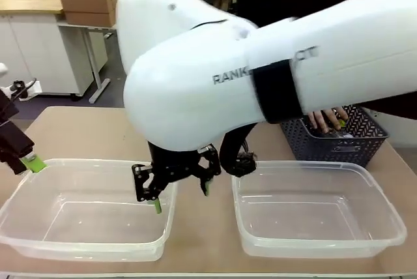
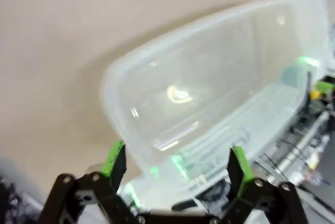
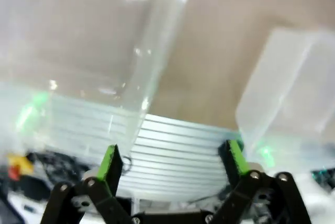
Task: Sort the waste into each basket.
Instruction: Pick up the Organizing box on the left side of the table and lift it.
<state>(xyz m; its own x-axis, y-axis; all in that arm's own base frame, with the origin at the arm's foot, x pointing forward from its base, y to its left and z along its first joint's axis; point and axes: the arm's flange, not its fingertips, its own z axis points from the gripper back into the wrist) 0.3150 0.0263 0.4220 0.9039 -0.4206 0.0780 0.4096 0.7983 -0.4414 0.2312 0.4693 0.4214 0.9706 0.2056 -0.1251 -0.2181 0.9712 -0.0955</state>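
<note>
Left end effector [image 2: 177, 153] and right end effector [image 1: 181, 195] gape wide, empty, at the left clear tub [image 1: 85, 161]; the waste is likely light and slick, so grip mid-body.

The tubs [image 1: 91, 162] are clear, the lattice basket [image 1: 333, 148] dark blue-grey, the table [image 1: 85, 129] tan.

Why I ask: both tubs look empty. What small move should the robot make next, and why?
Probably hold the right gripper open and wait. It and the left gripper grip nothing, the left tub and right tub are empty, and the person's hand is in the dark basket, perhaps fetching an item.
</note>
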